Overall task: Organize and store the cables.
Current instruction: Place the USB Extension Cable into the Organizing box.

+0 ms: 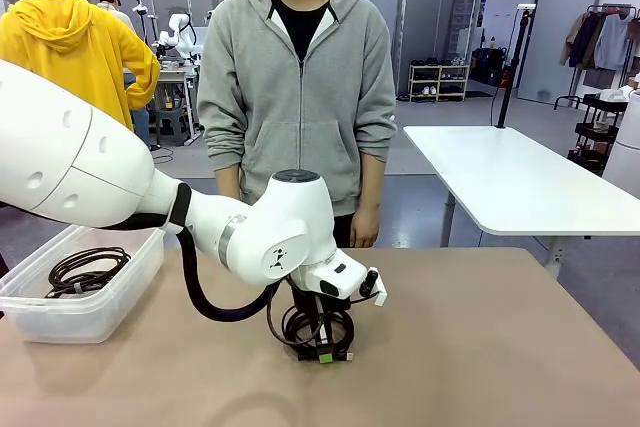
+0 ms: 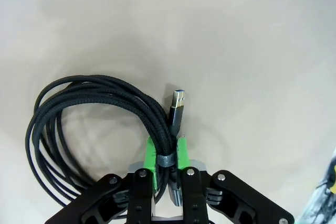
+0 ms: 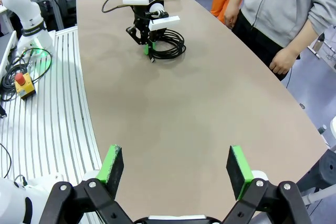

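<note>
A black coiled cable (image 2: 79, 129) with a USB plug (image 2: 177, 106) lies on the tan table (image 1: 480, 347). My left gripper (image 2: 167, 169) is shut on the cable's bound strands, its green pads (image 2: 150, 156) pressing them from both sides. From the front, that gripper (image 1: 330, 352) stands upright over the coil (image 1: 310, 325) near the table's middle. It shows far off in the right wrist view as well (image 3: 149, 48), on the coil (image 3: 168, 45). Another coiled cable (image 1: 88, 272) rests inside the clear bin (image 1: 95, 312) at the left. My right gripper (image 3: 176, 169) hangs open above bare table.
A person in a grey hoodie (image 1: 300, 97) stands at the far edge, hands down at their sides. The left arm's thick black hose (image 1: 215, 302) loops down beside the coil. A white table (image 1: 520, 182) stands behind on the right.
</note>
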You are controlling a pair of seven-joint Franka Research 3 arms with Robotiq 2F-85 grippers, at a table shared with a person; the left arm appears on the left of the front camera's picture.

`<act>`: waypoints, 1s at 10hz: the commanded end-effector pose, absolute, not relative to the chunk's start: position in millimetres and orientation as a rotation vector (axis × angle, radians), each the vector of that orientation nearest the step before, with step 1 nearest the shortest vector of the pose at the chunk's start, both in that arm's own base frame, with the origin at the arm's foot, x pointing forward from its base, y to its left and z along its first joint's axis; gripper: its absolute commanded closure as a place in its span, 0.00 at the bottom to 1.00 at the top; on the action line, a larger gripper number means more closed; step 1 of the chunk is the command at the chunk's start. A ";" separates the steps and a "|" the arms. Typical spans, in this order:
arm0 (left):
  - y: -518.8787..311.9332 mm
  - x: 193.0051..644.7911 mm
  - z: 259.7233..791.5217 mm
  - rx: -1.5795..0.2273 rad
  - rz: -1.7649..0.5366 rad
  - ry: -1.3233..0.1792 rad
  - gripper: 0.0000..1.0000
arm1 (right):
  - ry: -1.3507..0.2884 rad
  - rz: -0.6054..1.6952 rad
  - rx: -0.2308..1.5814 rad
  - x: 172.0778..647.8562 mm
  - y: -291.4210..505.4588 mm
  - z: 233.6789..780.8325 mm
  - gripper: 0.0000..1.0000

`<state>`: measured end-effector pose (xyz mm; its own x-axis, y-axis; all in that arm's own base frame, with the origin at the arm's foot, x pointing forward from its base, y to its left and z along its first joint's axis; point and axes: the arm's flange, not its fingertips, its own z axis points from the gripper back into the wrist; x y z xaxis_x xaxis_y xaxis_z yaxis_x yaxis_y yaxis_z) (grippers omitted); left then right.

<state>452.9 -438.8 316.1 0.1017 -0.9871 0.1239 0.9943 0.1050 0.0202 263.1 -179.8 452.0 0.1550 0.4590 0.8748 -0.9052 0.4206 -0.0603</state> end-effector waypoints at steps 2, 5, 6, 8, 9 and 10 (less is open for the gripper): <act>-438.4 457.7 366.6 -0.045 -1.432 -0.088 1.00 | -0.999 1.065 0.556 263.5 -180.1 451.7 0.00; -431.3 452.9 427.1 -0.031 -1.539 -0.115 1.00 | -0.999 1.065 0.556 263.5 -180.1 451.7 0.00; -428.1 451.3 438.3 -0.021 -1.551 -0.137 1.00 | -0.999 1.065 0.556 263.5 -180.1 451.7 0.00; -428.1 445.6 444.4 -0.079 -1.585 -0.143 1.00 | -0.999 1.065 0.556 263.5 -180.1 451.7 0.00; -436.1 452.2 443.6 -0.004 -1.533 -0.160 1.00 | -0.999 1.065 0.556 263.5 -180.1 451.7 0.00; -436.1 452.2 443.6 -0.004 -1.533 -0.160 1.00 | -0.999 1.065 0.556 263.5 -180.1 451.7 0.00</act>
